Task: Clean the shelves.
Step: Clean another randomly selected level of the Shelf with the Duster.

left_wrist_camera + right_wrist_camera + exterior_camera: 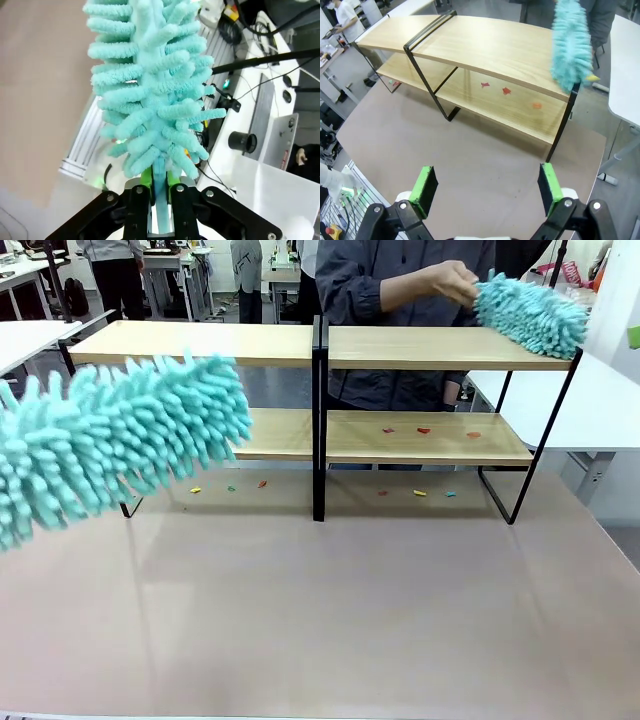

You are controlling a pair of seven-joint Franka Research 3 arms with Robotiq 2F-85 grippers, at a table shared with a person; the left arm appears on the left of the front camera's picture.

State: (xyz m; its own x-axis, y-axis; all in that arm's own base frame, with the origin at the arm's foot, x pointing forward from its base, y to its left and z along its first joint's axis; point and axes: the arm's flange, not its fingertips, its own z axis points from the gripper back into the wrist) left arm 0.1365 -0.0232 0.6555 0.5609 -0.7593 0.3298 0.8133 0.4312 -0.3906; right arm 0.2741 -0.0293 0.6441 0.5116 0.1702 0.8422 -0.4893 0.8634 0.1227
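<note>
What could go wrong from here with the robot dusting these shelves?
The left gripper pinches its duster by a thin handle, so pressing on the shelves may twist it loose. Sweeping the scraps off the lower board could just drop them onto the table. The person's hand holds a second duster on top; paths might cross.

left claw (161,197) clamped on handle of teal duster (152,85) | duster upright; brown table (40,90) beside

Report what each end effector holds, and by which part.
The left end effector is shut on the fluffy turquoise microfibre duster, gripping its pale blue handle just below the head. The right end effector is open and holds nothing.
</note>
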